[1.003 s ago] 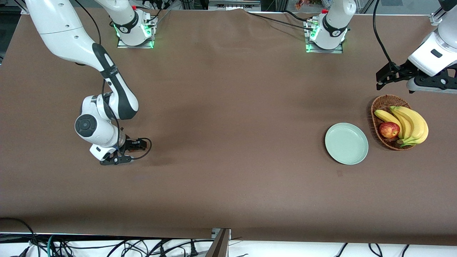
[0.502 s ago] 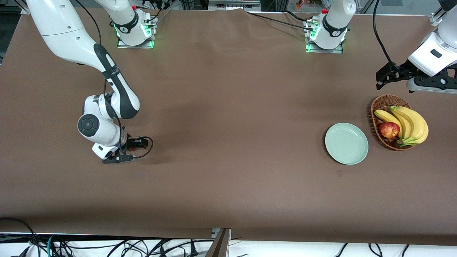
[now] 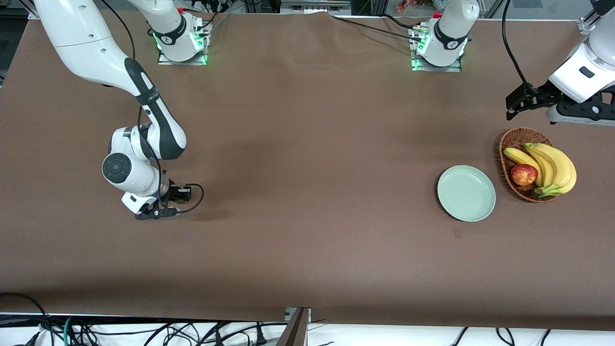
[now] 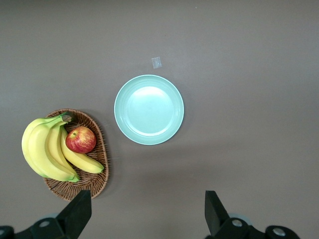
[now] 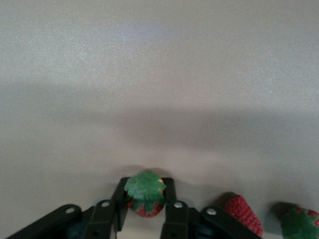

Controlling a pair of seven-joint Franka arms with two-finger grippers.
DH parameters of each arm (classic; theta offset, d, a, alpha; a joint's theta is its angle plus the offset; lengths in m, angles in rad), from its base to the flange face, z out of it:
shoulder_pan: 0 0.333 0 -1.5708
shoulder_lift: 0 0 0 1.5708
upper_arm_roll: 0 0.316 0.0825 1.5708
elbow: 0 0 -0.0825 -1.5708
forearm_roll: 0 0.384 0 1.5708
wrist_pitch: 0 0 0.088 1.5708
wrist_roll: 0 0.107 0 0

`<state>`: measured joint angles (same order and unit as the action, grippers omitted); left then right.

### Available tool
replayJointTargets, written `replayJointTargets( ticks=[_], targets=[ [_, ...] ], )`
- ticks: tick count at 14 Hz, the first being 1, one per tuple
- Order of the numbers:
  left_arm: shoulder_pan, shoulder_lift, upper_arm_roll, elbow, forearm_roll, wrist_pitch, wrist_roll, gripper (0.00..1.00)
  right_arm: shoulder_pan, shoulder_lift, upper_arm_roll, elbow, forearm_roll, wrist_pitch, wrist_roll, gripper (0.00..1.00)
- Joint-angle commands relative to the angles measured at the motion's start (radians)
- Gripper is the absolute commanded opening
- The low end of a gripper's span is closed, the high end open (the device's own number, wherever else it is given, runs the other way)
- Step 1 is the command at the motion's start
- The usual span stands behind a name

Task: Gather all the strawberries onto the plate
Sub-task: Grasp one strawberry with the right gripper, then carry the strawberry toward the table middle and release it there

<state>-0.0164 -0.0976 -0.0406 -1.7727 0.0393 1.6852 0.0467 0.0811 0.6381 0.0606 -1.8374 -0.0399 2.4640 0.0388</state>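
Right end effector (image 5: 144, 211) shifted; plate (image 3: 466, 193) bare.

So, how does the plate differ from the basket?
The plate is pale mint green and smooth; the basket is brown woven wicker. The plate holds nothing, while the basket holds bananas and an apple. Both lie side by side on the table.

A robotics lab or test bench, not a home: two white robot arms (image 3: 120, 62) are bolted to metal base plates (image 3: 181, 57) with green status lights, on a long table (image 3: 307, 144) covered in plain brown cloth. Loose black cables (image 3: 144, 331) trail along the table's edge nearest the front camera, and aluminium framing (image 3: 584, 21) shows at a corner. The fruit basket (image 3: 516, 139) looks like a staged prop
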Motion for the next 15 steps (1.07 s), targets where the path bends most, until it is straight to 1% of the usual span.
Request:
replayJointTargets(
  ticks=[1, 3, 5, 10, 12, 13, 15],
  targets=[
    [0.003, 0.012, -0.004, 0.033, 0.016, -0.024, -0.01, 1.0, -0.004, -0.02, 0.004, -0.004, -0.003, 0.003, 0.0, 0.0],
    [0.003, 0.012, -0.004, 0.032, 0.016, -0.024, -0.007, 1.0, 0.006, -0.018, 0.018, 0.03, -0.003, -0.002, 0.012, 0.0],
    [0.003, 0.012, -0.004, 0.033, 0.016, -0.024, -0.008, 1.0, 0.063, 0.004, 0.022, 0.079, -0.002, -0.005, 0.068, 0.0],
    [0.003, 0.012, -0.004, 0.033, 0.016, -0.025, -0.01, 1.0, 0.268, 0.087, 0.024, 0.219, 0.0, -0.002, 0.486, 0.0],
    [0.003, 0.012, -0.002, 0.032, 0.016, -0.025, -0.007, 1.0, 0.386, 0.144, 0.027, 0.312, 0.002, 0.003, 0.678, 0.0],
    [0.003, 0.012, -0.002, 0.033, 0.016, -0.025, -0.007, 1.0, 0.437, 0.179, 0.027, 0.375, 0.021, 0.004, 0.754, 0.0],
    [0.003, 0.012, -0.002, 0.032, 0.016, -0.025, -0.007, 1.0, 0.502, 0.241, 0.027, 0.467, 0.061, 0.009, 0.867, 0.0]
  ],
)
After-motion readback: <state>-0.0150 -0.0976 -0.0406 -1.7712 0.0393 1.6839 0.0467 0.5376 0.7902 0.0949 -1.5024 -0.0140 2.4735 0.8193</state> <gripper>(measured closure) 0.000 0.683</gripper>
